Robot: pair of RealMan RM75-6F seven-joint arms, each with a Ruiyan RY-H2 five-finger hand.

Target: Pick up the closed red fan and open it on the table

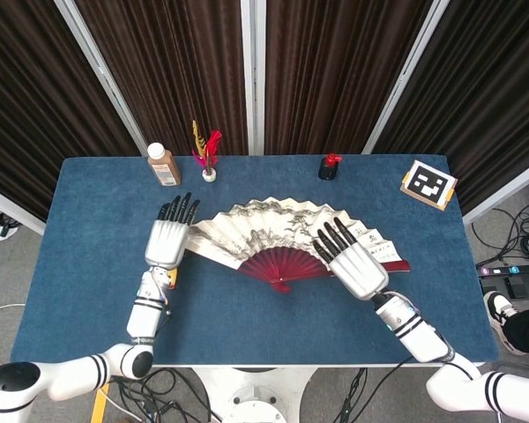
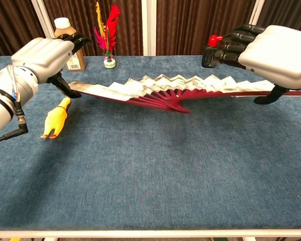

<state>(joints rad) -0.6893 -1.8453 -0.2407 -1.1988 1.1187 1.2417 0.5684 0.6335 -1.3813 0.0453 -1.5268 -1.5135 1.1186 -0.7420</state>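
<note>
The red fan (image 1: 264, 231) is spread wide, showing its painted paper leaf and red ribs. In the chest view the fan (image 2: 180, 89) has its pivot in the air above the table and its two ends slightly raised. My left hand (image 1: 168, 243) lies over the fan's left end with its fingers stretched out. In the chest view only the left hand's (image 2: 42, 54) thumb touches that end. My right hand (image 1: 354, 265) lies over the right end, fingers also straight. The right hand's (image 2: 276, 54) fingers stay above the leaf, and the thumb is down by the outer red guard.
A yellow rubber chicken (image 2: 55, 119) lies on the blue table (image 1: 247, 326) just below my left hand. A brown bottle (image 1: 163, 165), a feather shuttlecock (image 1: 207, 152) and a small black bottle with a red cap (image 1: 328, 166) stand along the back. A marker tag (image 1: 428, 183) lies back right.
</note>
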